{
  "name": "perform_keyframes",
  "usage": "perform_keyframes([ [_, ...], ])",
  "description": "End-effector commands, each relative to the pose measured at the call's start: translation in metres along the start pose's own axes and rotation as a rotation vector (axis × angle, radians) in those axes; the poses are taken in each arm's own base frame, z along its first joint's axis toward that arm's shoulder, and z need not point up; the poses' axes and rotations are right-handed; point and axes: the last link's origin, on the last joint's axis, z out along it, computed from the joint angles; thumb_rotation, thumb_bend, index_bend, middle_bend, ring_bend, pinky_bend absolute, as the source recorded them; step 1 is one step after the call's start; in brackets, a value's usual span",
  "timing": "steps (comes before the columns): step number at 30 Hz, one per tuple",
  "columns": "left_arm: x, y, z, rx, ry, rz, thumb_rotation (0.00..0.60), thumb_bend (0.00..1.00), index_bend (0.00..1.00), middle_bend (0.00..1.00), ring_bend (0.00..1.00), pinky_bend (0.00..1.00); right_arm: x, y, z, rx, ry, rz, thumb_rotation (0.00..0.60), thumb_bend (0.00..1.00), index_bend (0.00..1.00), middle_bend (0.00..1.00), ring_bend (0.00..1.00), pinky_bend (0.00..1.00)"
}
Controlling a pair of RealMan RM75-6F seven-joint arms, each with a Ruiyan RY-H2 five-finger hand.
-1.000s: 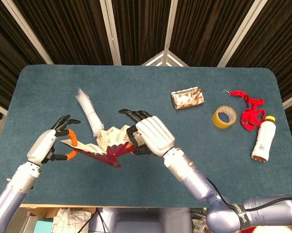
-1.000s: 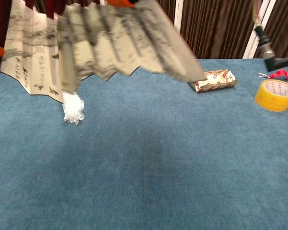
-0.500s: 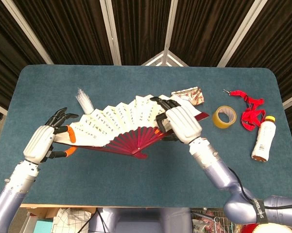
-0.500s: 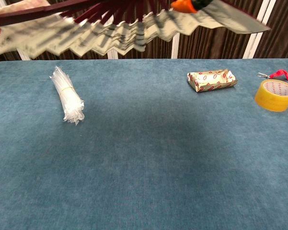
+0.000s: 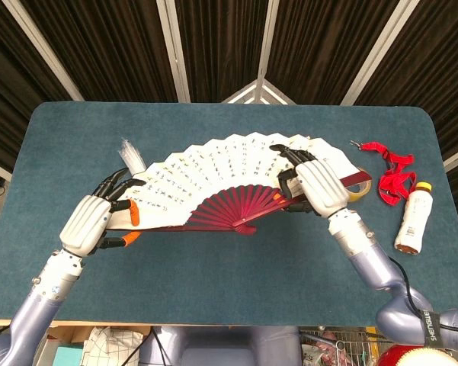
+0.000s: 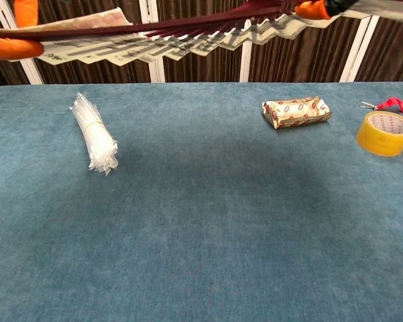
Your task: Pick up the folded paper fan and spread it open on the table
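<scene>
Fan (image 5: 213,171) spread wide, a pale pleated arc over dark red ribs, held in the air above the table (image 5: 213,274) between both hands. Gripped at its left end by the left hand (image 5: 91,223), fingers curled around the outer rib, orange fingertips (image 5: 135,213) showing against the paper. Gripped at its right end by the right hand (image 5: 320,187), fingers closed over the red guard stick. Ribs converged to a pivot near the middle, toward the near side.

Seen from the chest camera as a nearly edge-on band along the top, well clear of the cloth, with an orange fingertip at each end.

Lying on the table under the fan's left part, a clear bundle (image 6: 96,133) bound with a band; in the head view only its far tip poked out past the paper. Resting farther right in the chest view, a wrapped packet (image 6: 297,111) with red print, hidden by the fan from above. Right of that, tape (image 6: 385,133), yellow, flat on the cloth, mostly covered by the fan's right end in the head view. Beyond it, a red strap (image 5: 392,171) lay bunched at the right, with a white bottle (image 5: 413,216) with a yellow cap on its side just beside it, toward the near edge.
</scene>
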Motion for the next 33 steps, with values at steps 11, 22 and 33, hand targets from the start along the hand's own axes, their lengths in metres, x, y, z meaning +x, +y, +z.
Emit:
perform_keyframes([
  [11, -0.029, 0.011, 0.018, -0.020, -0.002, 0.096, 0.600, 0.46, 0.63, 0.18, 0.00, 0.11, -0.018, 0.028, -0.008, -0.016, -0.034, -0.034, 0.600, 0.40, 0.92, 0.17, 0.22, 0.22],
  [22, -0.055, 0.009, 0.033, 0.001, 0.019, 0.173, 0.600, 0.46, 0.61, 0.18, 0.00, 0.11, -0.056, 0.064, -0.012, -0.072, -0.086, -0.081, 0.600, 0.40, 0.92, 0.17, 0.22, 0.22],
  [33, -0.074, 0.002, 0.051, 0.013, 0.013, 0.259, 0.600, 0.46, 0.54, 0.15, 0.00, 0.11, -0.075, 0.091, -0.023, -0.112, -0.135, -0.094, 0.600, 0.40, 0.60, 0.16, 0.20, 0.20],
])
